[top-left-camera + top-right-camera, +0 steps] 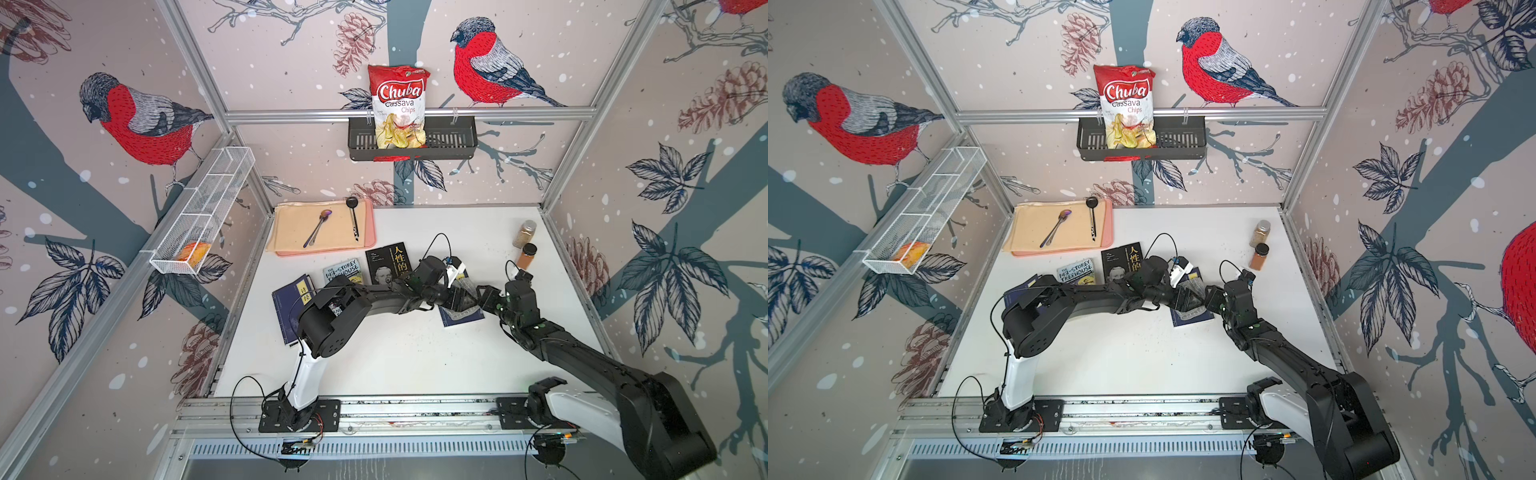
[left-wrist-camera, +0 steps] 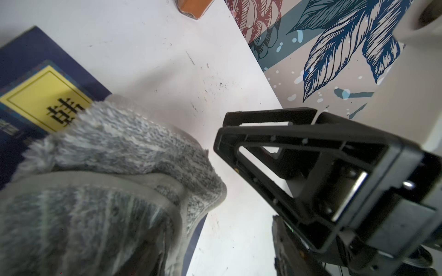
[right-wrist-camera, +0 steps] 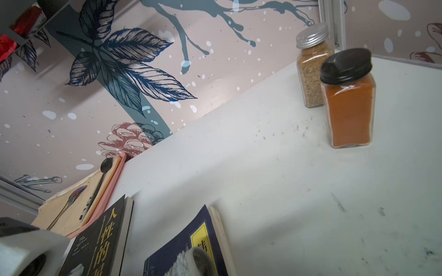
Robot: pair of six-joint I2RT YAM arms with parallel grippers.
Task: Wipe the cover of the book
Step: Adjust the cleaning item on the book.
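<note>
Item: navy book (image 1: 463, 318), flat, right of centre on the white table (image 1: 395, 365), with the grey cloth (image 2: 114, 143) lying on its cover.
Right gripper (image 2: 218, 130): jaws apart, empty, just beside the cloth.
Left gripper (image 1: 457, 297): jaws apart, empty.
Hazards, in our judgement: the loose cloth bunches or slides off; the book skates on the smooth, scuffed top; the orange spice jar (image 3: 348, 100) nearby topples.
Room: bird-print walls (image 1: 602, 166).

On the white tabletop (image 1: 395, 365) lie four books (image 1: 388, 259) in a loose row. A pink tray (image 1: 370, 230), a brown jar (image 1: 527, 232) and an orange jar (image 1: 527, 257) stand farther back.
</note>
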